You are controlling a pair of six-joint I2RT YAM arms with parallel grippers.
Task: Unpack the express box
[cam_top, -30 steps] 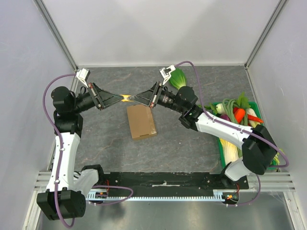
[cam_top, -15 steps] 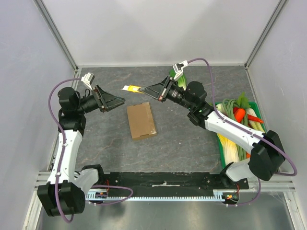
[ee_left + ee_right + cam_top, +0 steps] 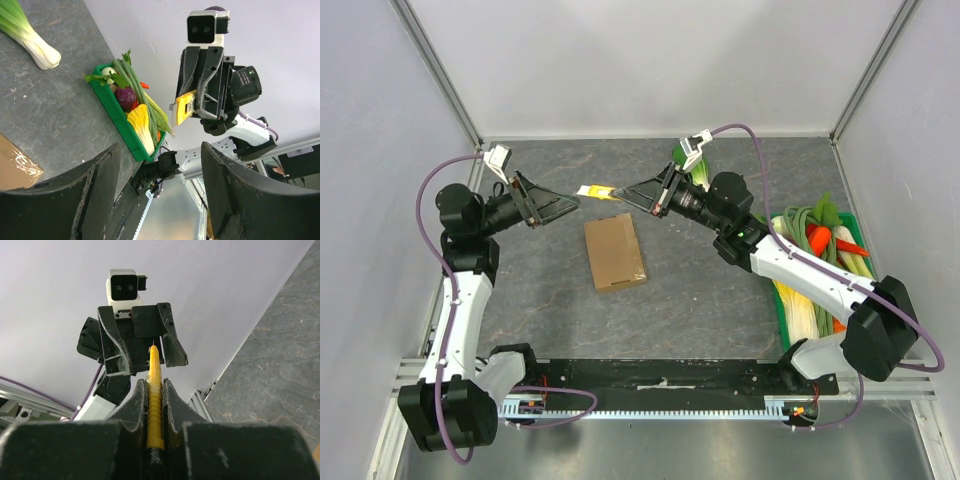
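Express box (image 3: 614, 253): small, flat, rectangular carton in plain brown cardboard. It lies flat on the dark counter (image 3: 720, 300), about mid-depth and a bit left of centre. The long axis runs near-to-far, slightly skewed, with the far end leaning left. Looks closed from above, top face unmarked. Left wrist view catches only one corner (image 3: 10, 167), with glossy clear tape on it.

The left wrist view cuts the flat brown cardboard box (image 3: 11, 167) down to one taped corner at its lower left edge, and the green-and-white bok choy (image 3: 29, 41) runs off the top. The lower end of the thin yellow tool (image 3: 154, 360) is buried in the right gripper (image 3: 154, 384); its kind is unclear.
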